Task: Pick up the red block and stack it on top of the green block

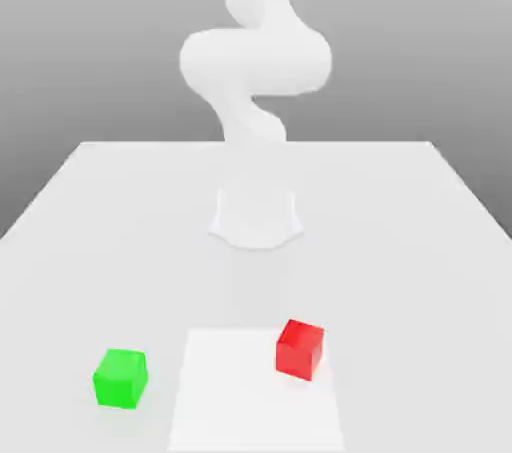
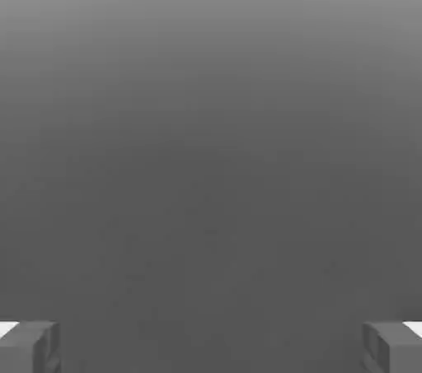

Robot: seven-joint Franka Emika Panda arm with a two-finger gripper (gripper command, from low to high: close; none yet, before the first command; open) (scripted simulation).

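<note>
From my station I see the red block [image 1: 300, 348] resting on the table [image 1: 420, 231] near its front edge, a little toward the exterior view's right of centre. It sits on the corner of a paler square patch [image 1: 250, 401] marked on the tabletop, turned slightly so one edge faces the camera. Nothing touches it. The green block [image 1: 121, 377] lies well apart from it, toward the exterior view's left, on the bare tabletop just beside that patch and a bit nearer the front edge. Both cubes sit flat, neither stacked on the other.

Behind them, at the middle of the table, I see the arm's round base [image 1: 256, 218], and the white arm [image 1: 255, 56] curls upward from it and out of the top of the frame.

In the hand view, the gripper [image 2: 211, 347] has its two grey fingertips [image 2: 29, 345] at opposite edges of the picture, so the jaws are spread wide with nothing between them. Beyond them I make out only a plain grey backdrop, possibly the background behind the table, though I cannot be sure.
</note>
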